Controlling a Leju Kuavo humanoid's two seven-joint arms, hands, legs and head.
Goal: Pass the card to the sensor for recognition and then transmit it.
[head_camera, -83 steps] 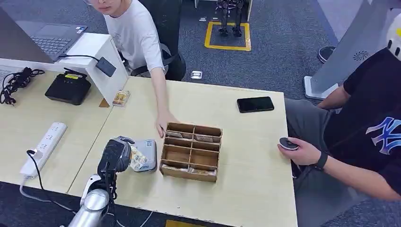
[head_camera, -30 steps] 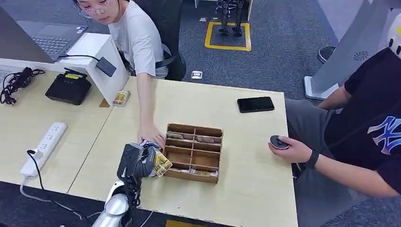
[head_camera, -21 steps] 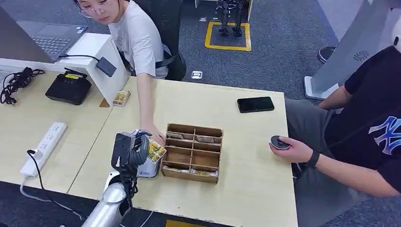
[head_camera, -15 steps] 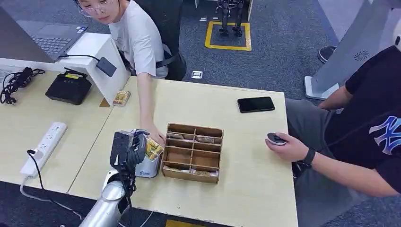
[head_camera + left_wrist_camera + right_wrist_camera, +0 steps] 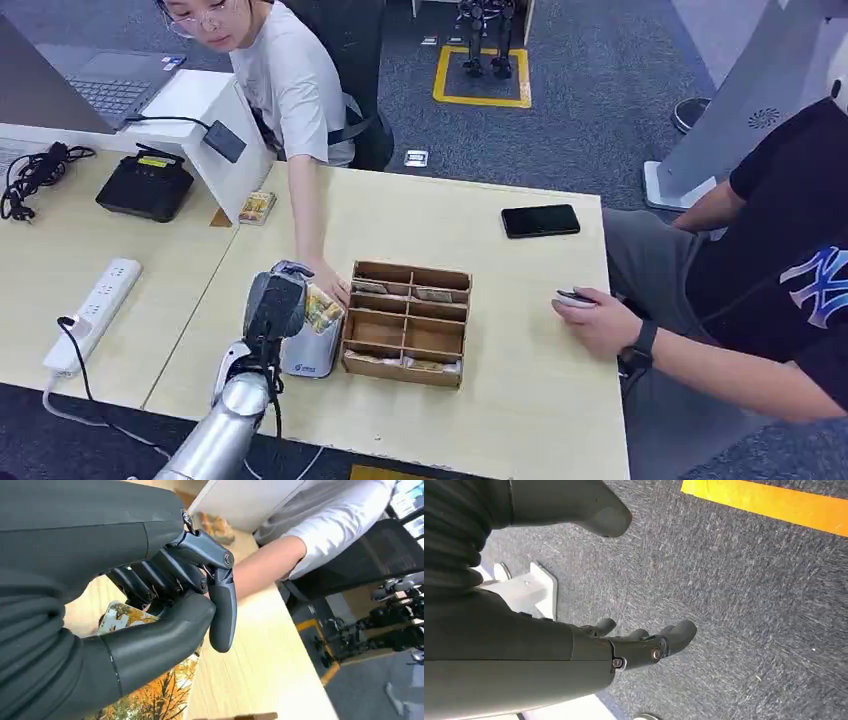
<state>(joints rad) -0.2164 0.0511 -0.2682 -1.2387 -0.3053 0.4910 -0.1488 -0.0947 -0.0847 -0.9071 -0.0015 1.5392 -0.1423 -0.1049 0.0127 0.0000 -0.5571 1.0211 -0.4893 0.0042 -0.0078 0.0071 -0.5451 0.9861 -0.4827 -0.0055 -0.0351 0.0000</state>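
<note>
Currently the left hand (image 5: 275,305) grips the card (image 5: 322,309): thumb across one face, darker fingers (image 5: 150,582) curled behind it, as the left wrist view shows, where the card's yellow-orange print (image 5: 150,700) sticks out under the thumb. In the head view the card pokes out of the hand toward the wooden organizer box (image 5: 405,322) and sits directly over the small grey sensor (image 5: 309,350) on the table (image 5: 520,400), just left of the box. Can't tell if the card touches the sensor top. A person's hand (image 5: 328,280) in a white sleeve rests on the table right beside the card and the box's far-left corner. Right hand (image 5: 644,640) hangs over grey carpet, fingers apart, holding nothing. Second person at the right edge has a hand on a small device (image 5: 575,297); black phone (image 5: 540,220) lies well apart on the far side
</note>
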